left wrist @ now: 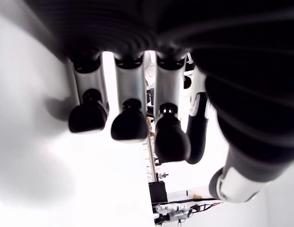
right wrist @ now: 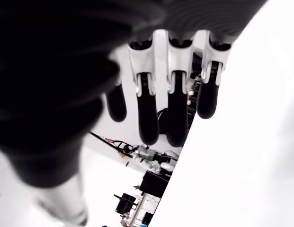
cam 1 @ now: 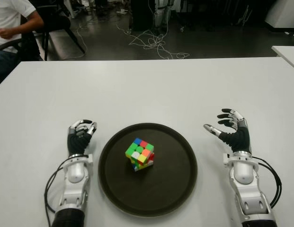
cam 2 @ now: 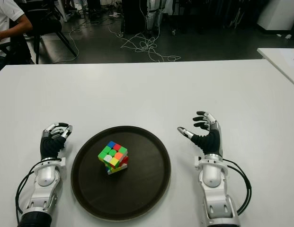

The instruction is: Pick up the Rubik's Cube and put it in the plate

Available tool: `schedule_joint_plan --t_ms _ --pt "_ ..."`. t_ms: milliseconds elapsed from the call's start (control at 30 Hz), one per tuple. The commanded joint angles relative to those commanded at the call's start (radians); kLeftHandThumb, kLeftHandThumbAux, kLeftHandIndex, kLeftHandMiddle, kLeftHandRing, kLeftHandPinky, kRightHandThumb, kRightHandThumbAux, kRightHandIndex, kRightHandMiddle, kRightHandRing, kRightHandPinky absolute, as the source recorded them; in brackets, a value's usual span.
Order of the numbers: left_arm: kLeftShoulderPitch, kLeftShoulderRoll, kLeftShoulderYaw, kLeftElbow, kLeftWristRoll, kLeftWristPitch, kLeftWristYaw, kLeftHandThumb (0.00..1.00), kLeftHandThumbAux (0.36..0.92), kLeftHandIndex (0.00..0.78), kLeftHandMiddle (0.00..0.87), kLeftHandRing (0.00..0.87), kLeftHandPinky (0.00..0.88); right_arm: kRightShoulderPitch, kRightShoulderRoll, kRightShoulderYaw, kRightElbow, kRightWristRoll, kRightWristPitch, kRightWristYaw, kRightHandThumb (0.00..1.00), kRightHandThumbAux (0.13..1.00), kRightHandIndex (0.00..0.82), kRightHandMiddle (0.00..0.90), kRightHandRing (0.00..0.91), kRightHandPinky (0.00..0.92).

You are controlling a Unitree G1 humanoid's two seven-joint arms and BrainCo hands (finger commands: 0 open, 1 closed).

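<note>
The Rubik's Cube (cam 1: 140, 153) sat in the dark round plate (cam 1: 180, 187). The left hand (cam 1: 80, 136) showed curled and empty left of it; the right hand (cam 1: 233, 130) was spread, empty, on its right.

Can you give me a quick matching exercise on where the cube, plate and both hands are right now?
Things:
1. Rubik's Cube
2. plate
3. left hand
4. right hand

States:
A. fingers spread, empty, on the plate's right
B. dark and round, on the white table between the hands
C. fingers curled, empty, on the plate's left
D. sitting inside the plate

Pairs: 1-D, 2-B, 3-C, 4-A
</note>
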Motion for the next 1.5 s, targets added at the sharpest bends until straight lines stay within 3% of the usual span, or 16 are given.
schedule_joint_plan --t_ms 233,567,1100,1500 --pt "0.009 0.009 -0.009 -0.011 0.015 0.008 0.005 0.716 0.699 0.445 0.822 0.831 0.817 0.016 0.018 -0.003 -0.003 0.003 0.068 -0.004 0.132 0.827 0.649 0.780 0.796 0.802" --pt "0.048 0.012 -0.021 -0.084 0.014 0.025 -0.027 0.713 0.701 0.445 0.818 0.834 0.823 0.024 0.027 -0.004 0.004 0.005 0.105 -0.018 0.092 0.858 0.685 0.798 0.818 0.815" --pt "0.085 -0.007 -0.015 -0.126 -0.004 -0.051 -0.050 0.713 0.701 0.445 0.822 0.845 0.845 0.082 0.008 0.009 0.009 0.003 0.019 -0.005 0.228 0.883 0.705 0.804 0.811 0.801" --pt "0.117 -0.033 -0.010 -0.176 -0.017 -0.051 -0.042 0.714 0.700 0.445 0.815 0.839 0.836 0.111 0.024 -0.003 0.019 0.054 -0.024 0.014 0.271 0.880 0.721 0.814 0.818 0.807"
